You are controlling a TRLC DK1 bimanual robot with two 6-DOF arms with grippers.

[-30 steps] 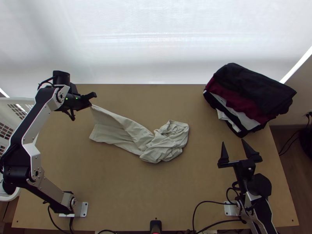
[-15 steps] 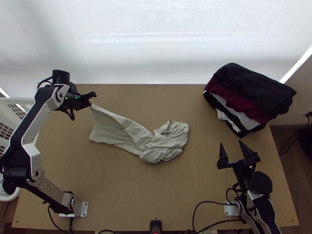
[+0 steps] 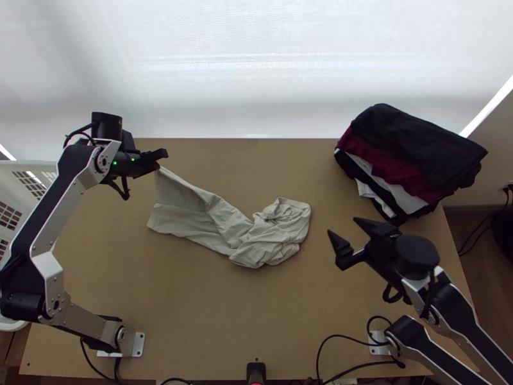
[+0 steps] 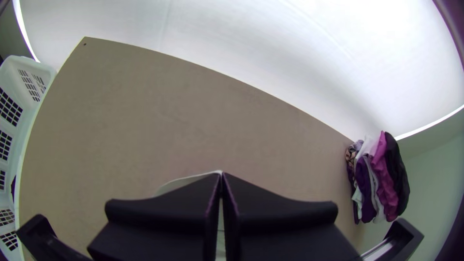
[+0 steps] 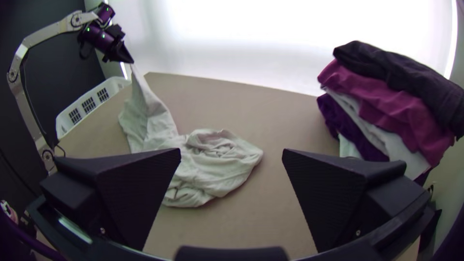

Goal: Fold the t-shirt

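In the top view my left gripper (image 3: pixel 158 168) is shut on one corner of the pale t-shirt (image 3: pixel 269 234), lifting it above the table's far left part. From there the shirt slopes down to a flat-lying part, and its other end lies bunched mid-table. In the left wrist view the left gripper (image 4: pixel 221 176) has its fingers pressed together, a pale edge of cloth (image 4: pixel 181 182) beside them. Right of the bunched end my right gripper (image 3: pixel 341 226) stands open and holds nothing. The right wrist view has the right gripper (image 5: pixel 231 153) with its fingers wide apart, the shirt (image 5: pixel 217 164) beyond them.
A tall stack of folded dark, maroon and white clothes (image 3: pixel 417 151) occupies the table's far right corner. A white basket (image 3: pixel 25 192) stands off the left edge. Cables (image 3: pixel 333 333) run along the near edge, and bare table (image 3: pixel 224 308) lies in front of the shirt.
The right gripper has moved up the picture and left, toward the bunched shirt, turning leftward. My left gripper has shifted slightly right with the held corner, and the raised cloth now hangs a little slacker.
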